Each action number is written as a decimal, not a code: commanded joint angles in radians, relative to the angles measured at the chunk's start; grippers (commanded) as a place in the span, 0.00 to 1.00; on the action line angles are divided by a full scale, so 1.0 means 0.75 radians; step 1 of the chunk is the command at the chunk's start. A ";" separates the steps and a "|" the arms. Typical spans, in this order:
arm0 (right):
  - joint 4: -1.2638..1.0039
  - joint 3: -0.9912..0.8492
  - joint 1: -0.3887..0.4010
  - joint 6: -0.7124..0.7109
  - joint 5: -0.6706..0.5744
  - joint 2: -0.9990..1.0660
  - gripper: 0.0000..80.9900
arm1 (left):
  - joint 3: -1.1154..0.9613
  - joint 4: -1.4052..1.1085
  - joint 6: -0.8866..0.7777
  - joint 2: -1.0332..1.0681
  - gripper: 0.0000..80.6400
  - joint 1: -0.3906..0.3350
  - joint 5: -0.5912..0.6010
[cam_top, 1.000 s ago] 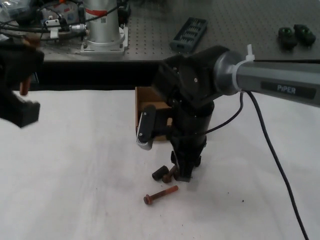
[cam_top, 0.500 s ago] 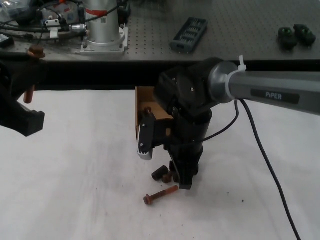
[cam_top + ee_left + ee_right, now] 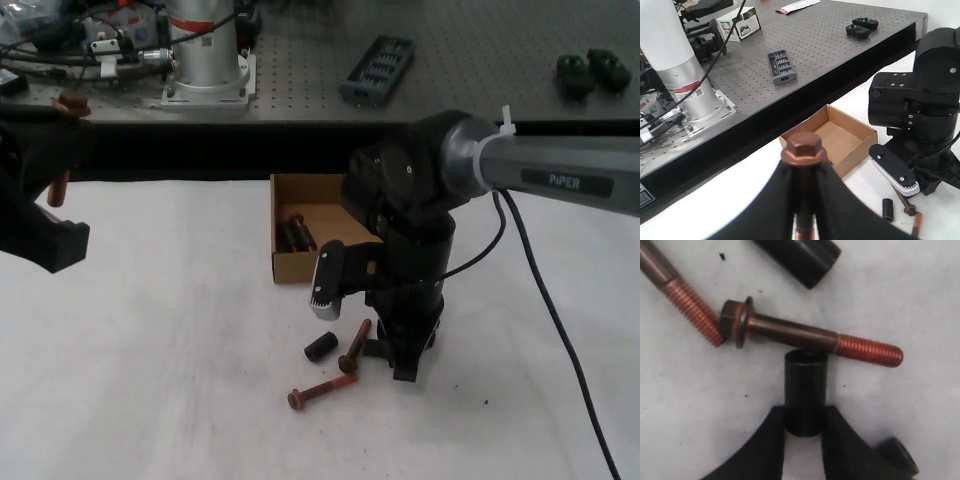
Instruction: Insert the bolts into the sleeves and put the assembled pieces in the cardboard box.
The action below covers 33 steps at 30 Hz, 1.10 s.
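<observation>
Copper-brown metal, one bolt (image 3: pixel 802 150): hexagonal flanged head, smooth shank. It stands upright, head uppermost, with the left end effector (image 3: pixel 802 175) closed tight on the shank. This arm sits well apart from the right end effector (image 3: pixel 804 427), probably to keep the bolt ready for mating.

Black sleeve (image 3: pixel 805 385): a short, plain, matt tube. The right end effector's fingers pinch its near half from both sides, leaving only the sleeve's width between them. The open mouth points away, likely so a bolt can enter. Whether it rests on the worktop (image 3: pixel 150 380) cannot be told.

Loose bolt (image 3: pixel 805 336): lies crosswise just beyond the held sleeve's mouth, with a dull shank and a brighter threaded tip.

Second loose bolt (image 3: pixel 687 296): its threaded end is at the first bolt's head.

Loose sleeve (image 3: pixel 797 257): lies farther beyond, on its side.

Cardboard box (image 3: pixel 290 268): brown and open-topped, near the right end effector on its far side. It holds dark assembled pieces (image 3: pixel 297 232).

Worktop covering: white cloth with a fine, soft weave, which probably stops the round parts from rolling.
</observation>
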 commanded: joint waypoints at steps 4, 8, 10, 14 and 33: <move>0.030 0.003 0.002 0.038 -0.003 0.011 0.23 | -0.011 -0.029 -0.009 -0.011 0.01 0.004 0.009; 0.019 0.003 0.019 0.038 -0.003 0.011 0.23 | -0.011 -0.029 -0.009 -0.011 0.01 0.004 0.009; 0.013 0.000 0.029 0.038 -0.004 0.011 0.23 | -0.011 -0.029 -0.009 -0.011 0.01 0.004 0.009; -0.011 0.000 0.049 0.038 -0.007 -0.007 0.23 | -0.011 -0.029 -0.009 -0.011 0.01 0.004 0.009; -0.022 0.000 0.071 0.161 -0.014 -0.018 0.37 | -0.011 -0.029 -0.009 -0.011 0.01 0.004 0.009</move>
